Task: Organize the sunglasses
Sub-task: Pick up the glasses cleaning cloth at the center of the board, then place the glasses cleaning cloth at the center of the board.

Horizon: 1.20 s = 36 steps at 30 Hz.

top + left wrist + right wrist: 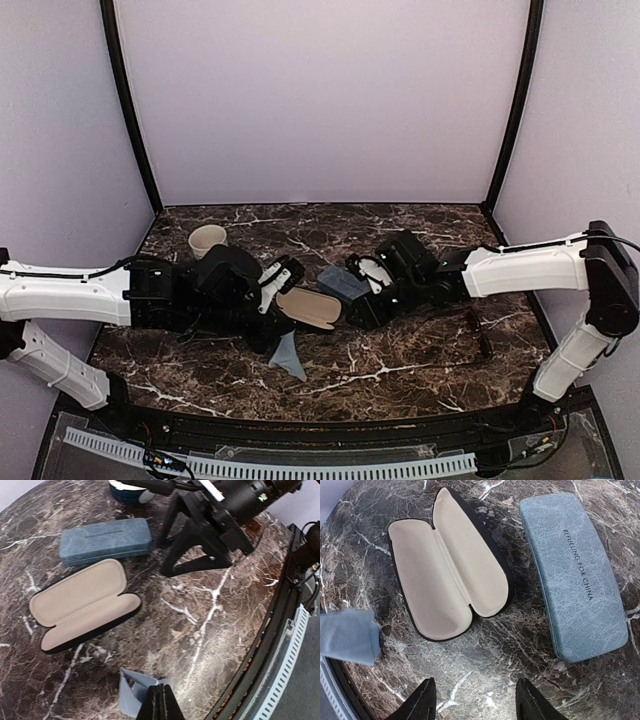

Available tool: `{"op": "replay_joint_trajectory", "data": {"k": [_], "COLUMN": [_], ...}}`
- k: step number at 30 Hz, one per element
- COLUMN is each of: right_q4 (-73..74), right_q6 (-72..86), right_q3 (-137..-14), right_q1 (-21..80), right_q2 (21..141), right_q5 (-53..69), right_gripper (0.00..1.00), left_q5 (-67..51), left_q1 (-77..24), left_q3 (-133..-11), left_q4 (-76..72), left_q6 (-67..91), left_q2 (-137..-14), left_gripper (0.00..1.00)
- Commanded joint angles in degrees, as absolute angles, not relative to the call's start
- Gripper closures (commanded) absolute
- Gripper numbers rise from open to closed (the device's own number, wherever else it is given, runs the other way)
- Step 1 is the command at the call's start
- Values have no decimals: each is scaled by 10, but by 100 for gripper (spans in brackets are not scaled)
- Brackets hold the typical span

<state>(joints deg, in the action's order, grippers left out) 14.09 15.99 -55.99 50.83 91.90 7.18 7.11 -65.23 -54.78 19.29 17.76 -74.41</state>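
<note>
A thin dark-framed pair of sunglasses (480, 332) lies at the right of the table, apart from both grippers; the other pair is hidden. The black oblong case (308, 308) lies open mid-table, its beige lining empty (450, 565) (82, 605). The blue-grey case (343, 283) lies shut beside it (575, 575) (105, 541). My left gripper (278, 338) (160, 702) is shut on a blue cloth (288, 356) (131, 695) in front of the open case. My right gripper (365, 308) (476, 705) is open and empty, just above the table beside both cases.
A cream cup (207, 240) stands at the back left behind the left arm. The table's black front edge (280, 630) runs close to the left gripper. The cloth shows at the left edge of the right wrist view (347, 636).
</note>
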Motion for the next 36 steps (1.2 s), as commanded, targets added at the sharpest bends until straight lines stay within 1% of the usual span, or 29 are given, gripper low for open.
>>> {"op": "replay_joint_trajectory", "data": {"k": [1,5,10,14,19,23,25,29,33,36], "right_q4": [116,118,124,127,115,98,94,84,37,26], "right_q6": [173,188,201,203,207,209,209,209,228,237], "right_q3": [-546,-531,-527,-517,-506,-504,-503,-495,-473,-472], "right_q1": [498,469,442,437,436,436,437,439,456,486], "right_q2": [897,884,871,863,874,892,896,892,891,908], "right_q5": [87,83,81,82,92,111,118,137,186,183], "right_gripper": [45,45,45,45,45,44,44,44,45,48], "left_q5": [-16,-88,-109,-68,-57,-14,-23,-53,-37,-33], "left_q1": [-676,-694,-695,-679,-610,-596,-596,-598,-598,-598], "left_q3": [-553,-574,-615,-592,-512,-517,-529,-525,-504,-484], "left_q4": [104,45,5,8,15,55,59,40,47,49], "left_q6": [180,169,161,183,263,259,260,257,248,245], "left_q2": [-742,-771,-829,-850,-867,-905,-916,-889,-848,-834], "left_gripper": [100,100,100,100,100,100,100,100,100,100]}}
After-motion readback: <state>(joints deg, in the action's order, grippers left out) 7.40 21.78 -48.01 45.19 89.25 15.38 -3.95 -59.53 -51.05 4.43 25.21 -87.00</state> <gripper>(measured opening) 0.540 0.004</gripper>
